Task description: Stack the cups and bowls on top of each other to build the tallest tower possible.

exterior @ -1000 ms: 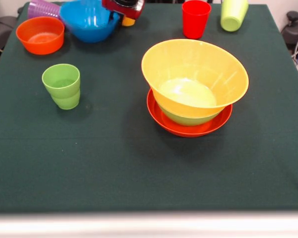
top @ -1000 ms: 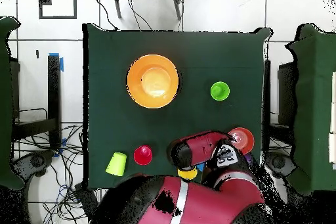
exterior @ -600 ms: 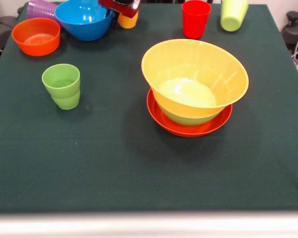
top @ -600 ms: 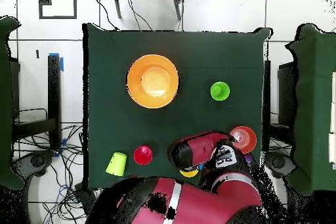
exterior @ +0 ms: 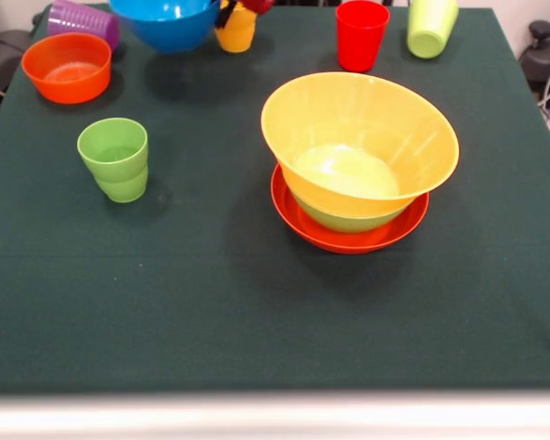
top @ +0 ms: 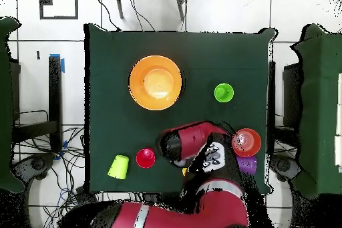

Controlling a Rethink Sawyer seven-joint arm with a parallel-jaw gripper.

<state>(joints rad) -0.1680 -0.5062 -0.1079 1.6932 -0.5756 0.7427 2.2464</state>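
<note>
The tower stands right of centre: the orange-yellow bowl (exterior: 359, 137) (top: 155, 82) sits in a green bowl (exterior: 348, 218), which rests on the red-orange bowl (exterior: 348, 236). At the top edge the blue bowl (exterior: 165, 20) hangs above its shadow. My gripper (exterior: 223, 11) is shut on its right rim, beside the yellow cup (exterior: 236, 29). Only the fingertips show there. In the overhead view the red arm (top: 194, 142) hides both gripper and blue bowl. Loose on the cloth are the small orange bowl (exterior: 66, 66) (top: 246, 142), an upright green cup (exterior: 115, 158) (top: 224, 93) and a red cup (exterior: 361, 34) (top: 145, 158).
A purple cup (exterior: 82, 18) (top: 246, 165) lies on its side at the far left corner. A light green cup (exterior: 431, 26) (top: 118, 166) lies tipped at the far right. The dark green cloth (exterior: 211, 321) covers the table to its white front edge.
The blue bowl has risen off the cloth toward the top edge with the gripper. The yellow and purple cups show more. Overhead, the arm's wrist has shifted a little to the left in the picture.
</note>
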